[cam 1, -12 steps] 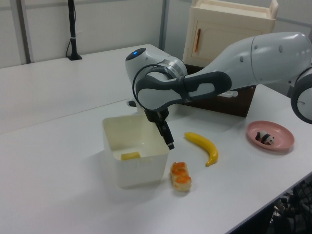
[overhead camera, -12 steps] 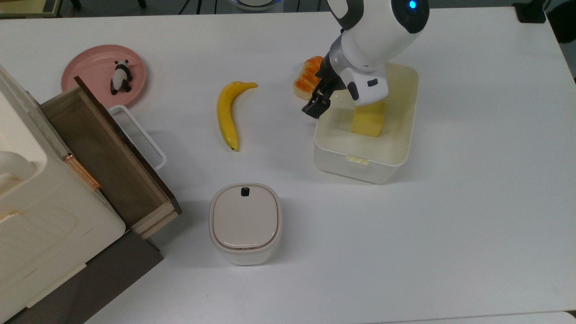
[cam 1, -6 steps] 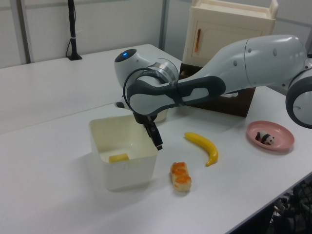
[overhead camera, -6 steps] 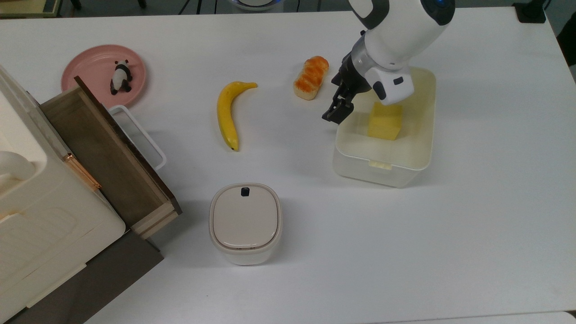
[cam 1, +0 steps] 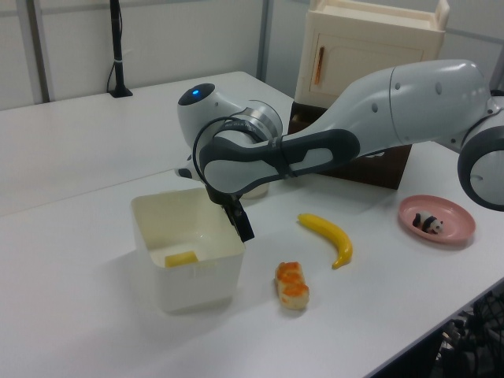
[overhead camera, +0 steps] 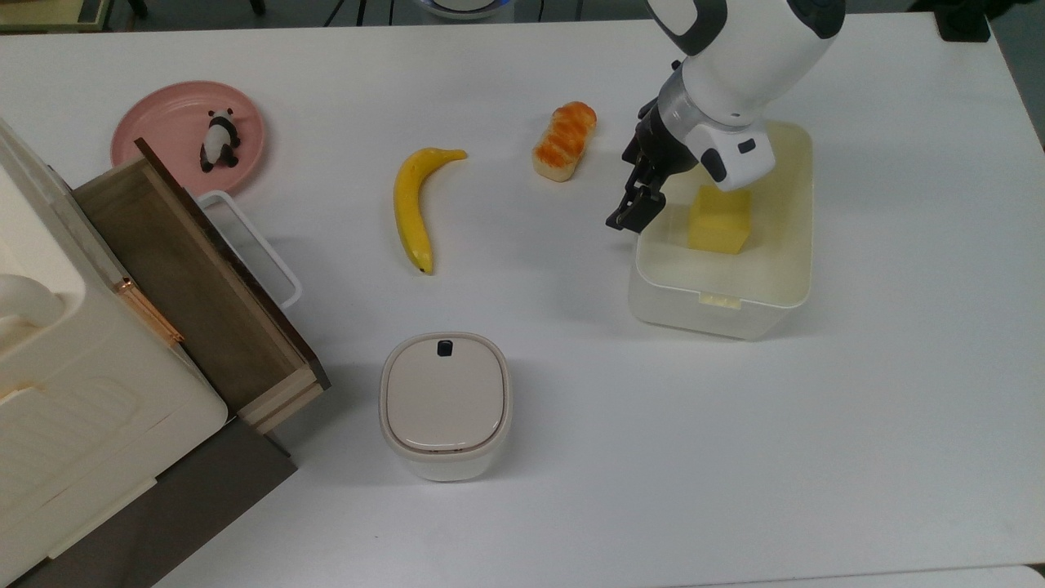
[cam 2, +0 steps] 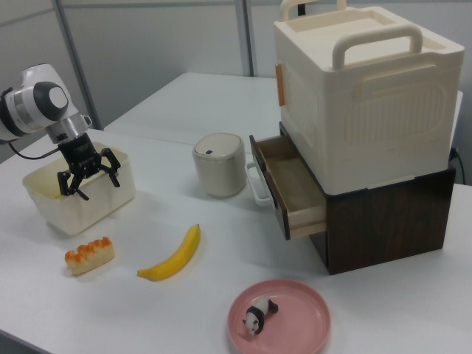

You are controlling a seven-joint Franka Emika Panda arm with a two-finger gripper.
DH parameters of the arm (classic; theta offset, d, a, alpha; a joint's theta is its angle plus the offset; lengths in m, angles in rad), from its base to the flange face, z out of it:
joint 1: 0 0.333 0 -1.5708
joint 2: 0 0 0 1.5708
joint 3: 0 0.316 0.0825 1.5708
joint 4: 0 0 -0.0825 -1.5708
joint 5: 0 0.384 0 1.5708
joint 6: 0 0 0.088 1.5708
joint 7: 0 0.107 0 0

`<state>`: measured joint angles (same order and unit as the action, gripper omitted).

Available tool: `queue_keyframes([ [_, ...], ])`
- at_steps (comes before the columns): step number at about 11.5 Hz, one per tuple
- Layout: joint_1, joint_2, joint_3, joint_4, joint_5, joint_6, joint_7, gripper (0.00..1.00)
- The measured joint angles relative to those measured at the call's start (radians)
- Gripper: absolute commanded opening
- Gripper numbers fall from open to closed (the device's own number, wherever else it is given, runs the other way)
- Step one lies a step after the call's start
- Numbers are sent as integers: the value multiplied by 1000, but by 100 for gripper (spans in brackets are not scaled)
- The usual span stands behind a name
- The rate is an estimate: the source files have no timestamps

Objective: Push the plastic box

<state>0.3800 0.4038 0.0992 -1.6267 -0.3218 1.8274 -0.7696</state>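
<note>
Over the last second the plastic box [overhead camera: 725,278] has slid toward the top view's right, away from the bread roll [overhead camera: 564,140], with the gripper [overhead camera: 635,208] travelling along against its rim. Now the fingers are spread apart, holding nothing, with one fingertip [cam 2: 74,191] down by the tub's near wall in the right view. A yellow block [overhead camera: 719,219] sits inside the tub. On the white table [overhead camera: 816,441] the banana [overhead camera: 412,206] lies well apart, the beige-lidded bin [overhead camera: 445,404] nearer the cabinet's open wooden drawer [overhead camera: 196,282]. A toy panda [overhead camera: 219,139] rests on the pink plate [overhead camera: 155,122].
</note>
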Motion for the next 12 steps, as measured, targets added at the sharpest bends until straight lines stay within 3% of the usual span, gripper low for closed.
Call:
queue_keyframes([
  [4,-49,-56,-2,29,-1,6,11,100],
  [6,-123,-154,-4,27,5,4,12,100],
  [9,-292,-297,-7,24,84,-30,10,100],
  [12,-387,-355,-11,20,113,-63,50,100],
])
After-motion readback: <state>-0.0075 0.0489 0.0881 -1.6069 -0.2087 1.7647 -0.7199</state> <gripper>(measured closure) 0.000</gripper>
